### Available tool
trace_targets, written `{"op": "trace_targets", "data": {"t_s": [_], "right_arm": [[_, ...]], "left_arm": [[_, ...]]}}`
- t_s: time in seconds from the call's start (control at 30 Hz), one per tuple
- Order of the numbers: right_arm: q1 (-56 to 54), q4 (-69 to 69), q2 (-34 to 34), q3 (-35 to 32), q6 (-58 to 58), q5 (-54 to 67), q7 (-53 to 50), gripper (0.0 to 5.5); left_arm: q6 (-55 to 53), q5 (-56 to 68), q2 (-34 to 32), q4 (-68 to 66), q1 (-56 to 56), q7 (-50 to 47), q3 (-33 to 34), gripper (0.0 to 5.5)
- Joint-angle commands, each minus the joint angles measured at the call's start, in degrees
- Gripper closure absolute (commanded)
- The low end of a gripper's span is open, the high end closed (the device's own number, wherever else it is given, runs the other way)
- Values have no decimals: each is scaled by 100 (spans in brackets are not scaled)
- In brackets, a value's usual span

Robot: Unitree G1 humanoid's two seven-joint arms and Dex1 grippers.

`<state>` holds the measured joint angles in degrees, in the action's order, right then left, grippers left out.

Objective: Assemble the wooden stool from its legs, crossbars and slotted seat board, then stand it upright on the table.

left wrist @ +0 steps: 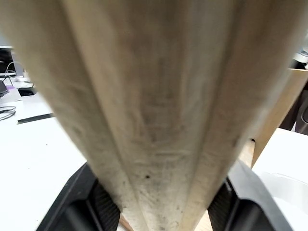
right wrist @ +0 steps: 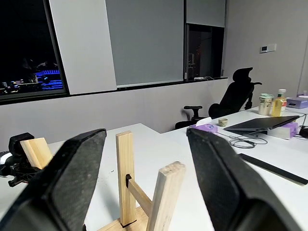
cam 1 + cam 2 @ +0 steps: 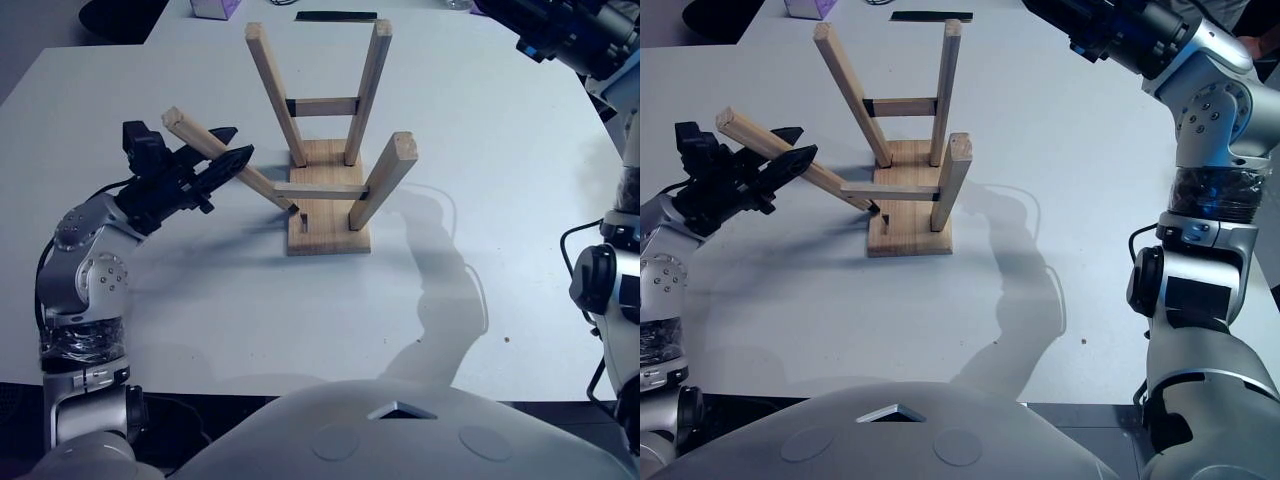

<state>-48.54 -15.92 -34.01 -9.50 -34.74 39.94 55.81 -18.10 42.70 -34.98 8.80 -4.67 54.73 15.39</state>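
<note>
The seat board [image 3: 330,238] lies flat on the white table [image 3: 520,200] with the legs pointing up from it. The two far legs [image 3: 275,95] [image 3: 368,90] stand on the board's far end, joined by a crossbar [image 3: 325,106]. The near right leg [image 3: 385,180] rises from the board's near end and leans a little to the right.

The near left leg [image 3: 262,183] tilts steeply out to the left. Its lower end meets the board beside a dark slot [image 3: 303,220]; whether it sits in the slot cannot be told. A second crossbar [image 3: 320,189] runs from this leg to the near right leg.

The left gripper [image 3: 228,148] is clamped on the tilted leg near its upper, free end. One finger lies on either side of the wood, and the leg's tip sticks out past the gripper's body. In the left wrist view the leg runs between the two black pads [image 1: 82,202], pressed against both.

The right gripper [image 2: 144,137] hangs above the far right of the table, close to the stool. Its fingers [image 2: 72,178] are spread wide with nothing between them.
</note>
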Motion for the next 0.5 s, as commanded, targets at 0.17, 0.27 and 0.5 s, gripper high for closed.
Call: {"op": "trace_targets", "data": {"t_s": [0.17,0.27,0.5], "right_arm": [[44,48,57,-27,120,-164,8,242],[49,40,53,-38,126,-189,-7,242],[76,46,44,-7,128,-275,50,242]], "left_arm": [[-217,151,61,667,509,126,-144,346],[-272,96,95,796,660,89,-221,346],[-194,-150,32,681,852,260,-523,346]]}}
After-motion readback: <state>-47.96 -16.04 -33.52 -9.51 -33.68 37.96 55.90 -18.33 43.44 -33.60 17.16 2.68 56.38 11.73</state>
